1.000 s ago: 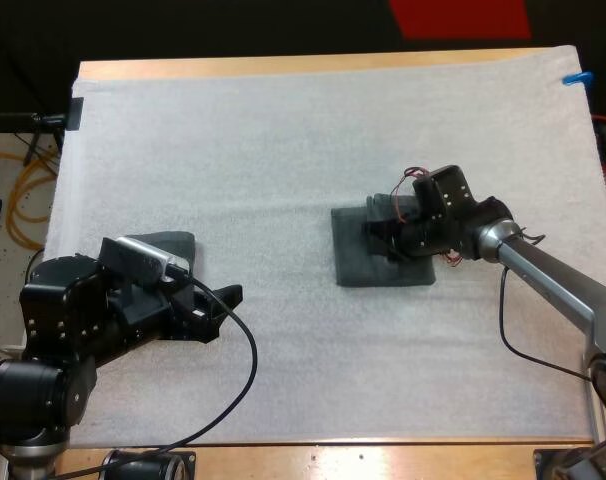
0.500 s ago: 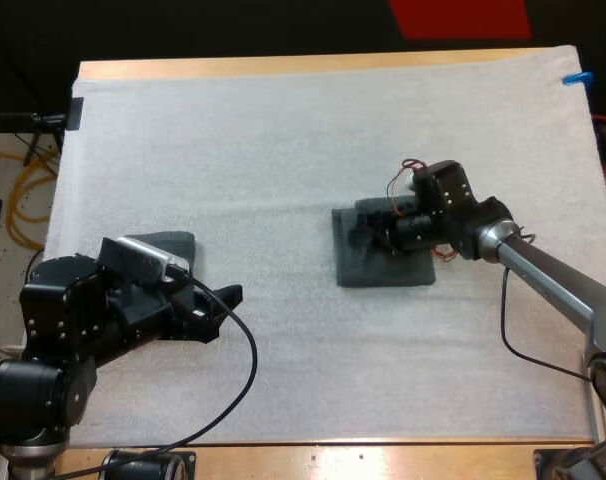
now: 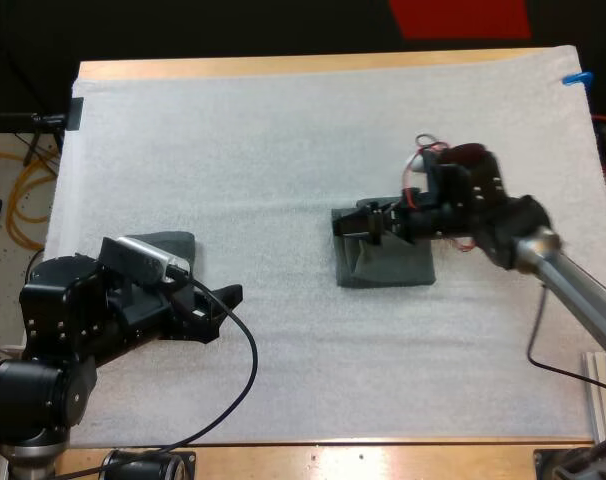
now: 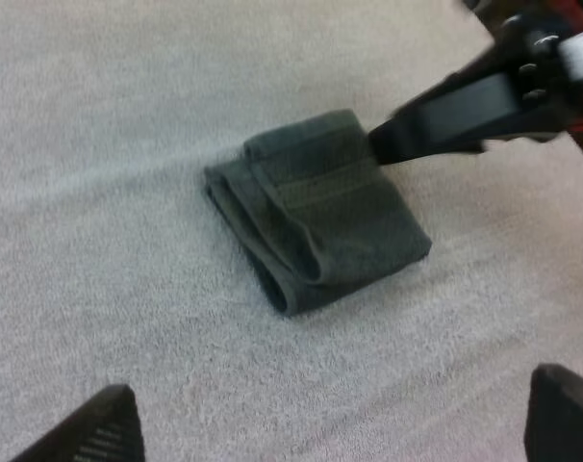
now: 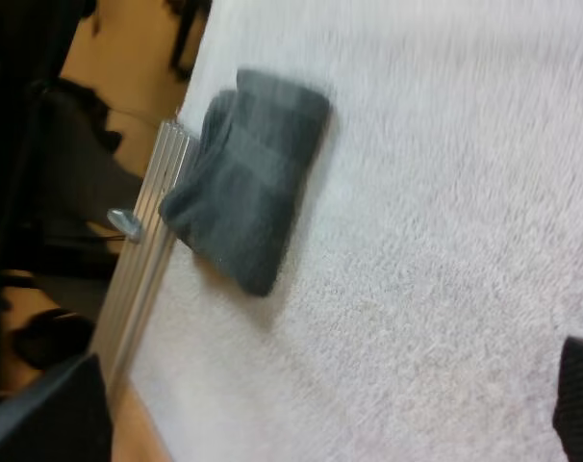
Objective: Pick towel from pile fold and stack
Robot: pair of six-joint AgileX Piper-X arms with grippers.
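Grey-green towel [image 3: 173,243] behind left arm [image 3: 93,320]; folded towel [image 3: 393,265] below right pincer [image 3: 351,228]

**Illumination.** In the high view, even, diffuse light from overhead falls on the white mat [image 3: 283,150], which reads bright and free of glare. The space past the desk [image 3: 283,66], along the upper edge of the frame, is dark. In the left wrist view the mat appears pale grey, and the folded towel [image 4: 320,217] has only a narrow, soft shadow beside its layered edge.

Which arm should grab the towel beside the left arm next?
Left, probably: that towel lies right by the left gripper, jaws open, while the right gripper hangs over the folded towel mid-mat.
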